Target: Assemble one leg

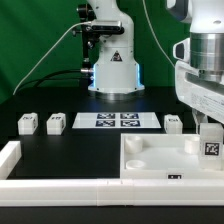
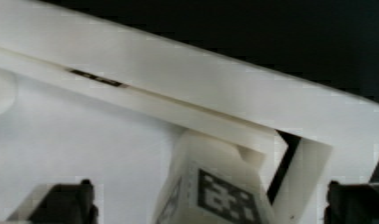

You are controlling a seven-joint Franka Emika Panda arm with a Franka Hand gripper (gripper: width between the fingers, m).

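Observation:
One leg (image 1: 211, 143), a small white post with a square tag on its face, stands at the right near corner of the large white tray-like piece (image 1: 150, 158). My gripper (image 1: 208, 127) hangs right over it. In the wrist view the leg (image 2: 230, 188) sits between my two dark fingertips (image 2: 61, 204), with a clear gap on each side, so the gripper (image 2: 212, 206) is open and not touching it. Three more legs lie on the black table: two at the exterior view's left (image 1: 27, 124) (image 1: 55, 123) and one (image 1: 173, 122) behind the tray-like piece.
The marker board (image 1: 117, 121) lies flat mid-table in front of the robot base (image 1: 112, 75). A white rail (image 1: 12, 156) borders the table at the front and the exterior view's left. The rim of the tray-like piece (image 2: 204, 90) crosses the wrist view.

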